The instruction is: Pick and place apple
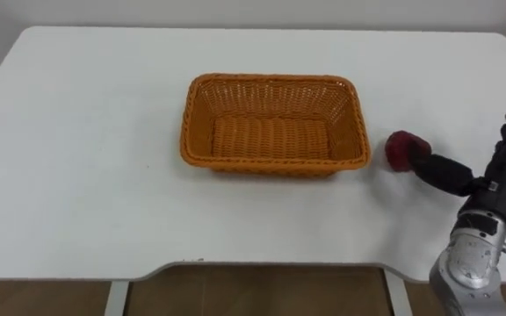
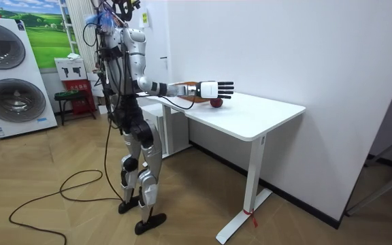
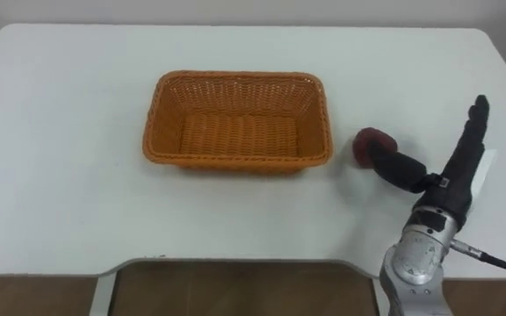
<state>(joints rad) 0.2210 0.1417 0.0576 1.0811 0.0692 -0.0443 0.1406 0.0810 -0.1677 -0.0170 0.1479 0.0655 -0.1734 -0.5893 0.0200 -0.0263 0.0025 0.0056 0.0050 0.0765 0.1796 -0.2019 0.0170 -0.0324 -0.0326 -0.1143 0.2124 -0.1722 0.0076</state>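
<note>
The woven wicker basket (image 1: 272,125) looks rough; the white table (image 1: 77,132) smooth and matt.

Household test room, with washing machines (image 2: 12,99) and white desk (image 2: 267,114)

**A white desk in a plain corner**

A white desk (image 2: 264,116) with rounded corners stands against a bare white wall (image 2: 291,54), on a white leg with a flat foot; a dark skirting runs along the foot of the wall; the floor (image 2: 60,218) is light wood laid in a herringbone pattern; a low white cabinet (image 2: 172,133) sits under the desk's far end; at the room view's left stand two stacked washing machines (image 2: 9,99), a green landscape poster (image 2: 46,37) beside them and a small dark stool (image 2: 70,102) below it; the light is even.
</note>
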